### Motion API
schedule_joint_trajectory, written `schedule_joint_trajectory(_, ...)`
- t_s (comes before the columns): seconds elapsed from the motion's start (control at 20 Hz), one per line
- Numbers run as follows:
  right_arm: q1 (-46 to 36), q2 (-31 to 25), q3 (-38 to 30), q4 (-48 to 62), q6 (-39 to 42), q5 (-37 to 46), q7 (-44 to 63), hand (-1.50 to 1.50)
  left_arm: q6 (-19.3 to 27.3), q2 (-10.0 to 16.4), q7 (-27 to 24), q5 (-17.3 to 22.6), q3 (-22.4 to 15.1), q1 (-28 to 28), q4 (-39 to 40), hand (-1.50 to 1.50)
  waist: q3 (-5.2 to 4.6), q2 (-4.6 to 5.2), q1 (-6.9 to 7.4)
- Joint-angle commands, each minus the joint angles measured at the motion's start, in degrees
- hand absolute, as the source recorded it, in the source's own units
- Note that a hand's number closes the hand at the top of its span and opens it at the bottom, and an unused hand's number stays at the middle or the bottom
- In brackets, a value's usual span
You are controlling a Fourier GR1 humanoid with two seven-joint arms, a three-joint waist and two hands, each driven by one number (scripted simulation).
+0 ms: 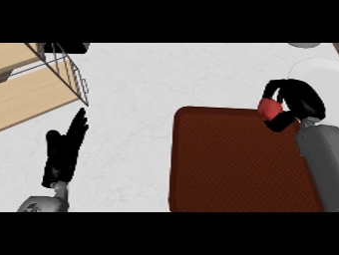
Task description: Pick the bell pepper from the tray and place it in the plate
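Pepper, likely light, stiff and smooth-skinned, sits wrapped in the curled fingers of the right hand over the tray's far corner; a hold round its body suits.

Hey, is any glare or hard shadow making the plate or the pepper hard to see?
Head view: even light, no glare on the tray; the white plate nearly blends into the pale counter, only faint shading marking its rim; the red bell pepper stands out clearly against the black right hand curled round it.
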Motion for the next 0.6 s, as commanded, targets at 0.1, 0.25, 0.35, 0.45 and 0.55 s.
schedule_joint_trajectory(0.1,-6.5,1.1,-5.6,5.4,-11.2,-0.5,0.6,1.5,-0.4,0.1,-0.3,0.1,0.9,0.3,1.0,0.0,-0.07,-0.38,-0.89)
schedule_joint_trajectory(0.25,-9.1,-1.7,-8.7,2.0,-15.7,-0.5,2.7,1.5,-0.7,0.8,2.4,0.5,1.3,-1.4,-0.8,0.0,-0.07,-0.53,-1.16)
schedule_joint_trajectory(0.35,-9.0,-2.3,-9.5,0.6,-19.6,0.8,4.6,1.5,-1.3,1.9,2.3,0.5,1.4,1.6,-3.1,0.0,-0.07,-0.73,-1.1)
schedule_joint_trajectory(0.45,-9.3,-5.7,-12.2,3.6,-19.0,-0.8,2.7,1.5,0.2,-0.1,-0.3,-0.4,1.3,1.3,-0.4,0.0,-0.1,-0.52,-1.36)
schedule_joint_trajectory(0.55,-12.2,-6.3,-12.9,3.1,-17.5,-0.5,7.6,1.5,-0.8,0.2,-4.0,-0.3,2.6,-0.7,4.5,0.0,-0.15,-0.48,-1.67)
